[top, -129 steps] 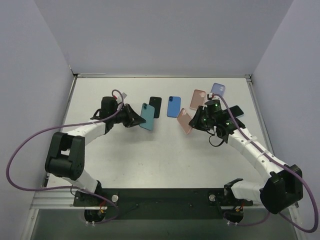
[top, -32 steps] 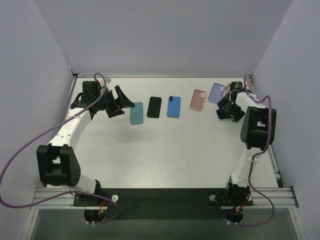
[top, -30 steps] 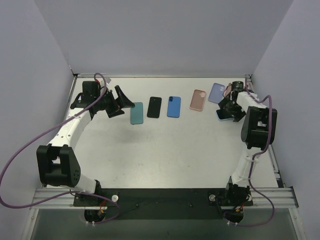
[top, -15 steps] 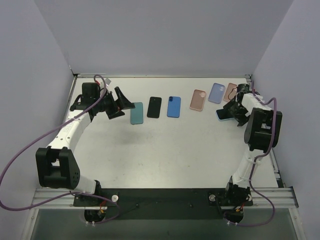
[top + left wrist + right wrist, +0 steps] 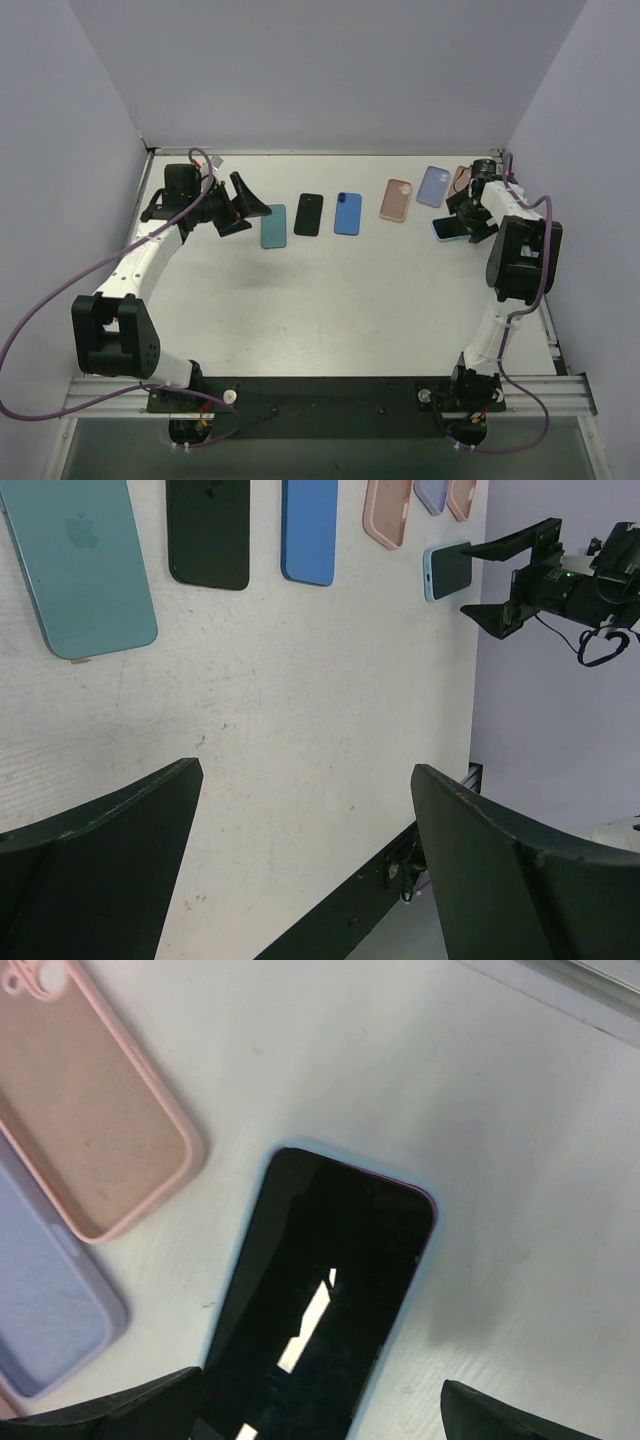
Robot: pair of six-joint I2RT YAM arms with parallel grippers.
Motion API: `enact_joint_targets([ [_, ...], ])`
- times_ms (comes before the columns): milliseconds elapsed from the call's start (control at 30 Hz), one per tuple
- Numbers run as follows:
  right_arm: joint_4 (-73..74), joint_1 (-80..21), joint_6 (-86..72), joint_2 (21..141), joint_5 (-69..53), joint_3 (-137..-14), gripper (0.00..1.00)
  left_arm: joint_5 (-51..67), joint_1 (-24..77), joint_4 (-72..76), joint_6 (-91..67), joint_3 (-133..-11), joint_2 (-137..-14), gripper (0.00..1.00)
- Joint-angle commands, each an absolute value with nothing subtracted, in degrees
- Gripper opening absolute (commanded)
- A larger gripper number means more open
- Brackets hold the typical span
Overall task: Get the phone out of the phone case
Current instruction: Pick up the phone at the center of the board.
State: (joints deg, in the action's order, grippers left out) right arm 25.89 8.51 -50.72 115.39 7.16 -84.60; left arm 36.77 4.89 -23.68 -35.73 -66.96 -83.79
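Right gripper (image 5: pixel 505 580), jaws spread, hovers over the phone (image 5: pixel 320 1290); a pink case (image 5: pixel 95 1120) lies at its ten o'clock. Left gripper (image 5: pixel 305 770) spread, empty.

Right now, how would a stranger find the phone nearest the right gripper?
Follow the row of phones and cases across the table to its right end, beside the right gripper. The phone there alone lies screen up, rimmed light blue.

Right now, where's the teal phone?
Top view: the teal phone lies flat at the left end of the row, just left of the black phone.
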Motion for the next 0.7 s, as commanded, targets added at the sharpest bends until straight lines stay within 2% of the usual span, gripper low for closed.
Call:
enact_joint_targets([
  [0,29.1,7.1,-57.2,117.2,11.6,-88.5,0.96,37.8,5.1,-22.1,-35.3,-68.7,-82.8,0.97],
  [300,42.4,5.8,-61.1,127.1,14.7,-100.3,0.97,38.1,5.1,-22.1,-34.7,-68.6,-84.5,0.98],
  [567,44.2,6.3,-64.4,127.3,14.1,-97.0,0.97,38.4,5.0,-22.2,-34.5,-68.6,-84.5,0.98],
  [600,44.2,6.5,-64.6,126.8,13.4,-96.7,0.95,38.4,5.0,-22.2,-34.5,-68.6,-84.4,0.97],
  [667,44.1,6.8,-64.7,126.5,12.7,-95.9,0.87,38.4,5.0,-22.2,-34.5,-68.6,-84.5,0.97],
])
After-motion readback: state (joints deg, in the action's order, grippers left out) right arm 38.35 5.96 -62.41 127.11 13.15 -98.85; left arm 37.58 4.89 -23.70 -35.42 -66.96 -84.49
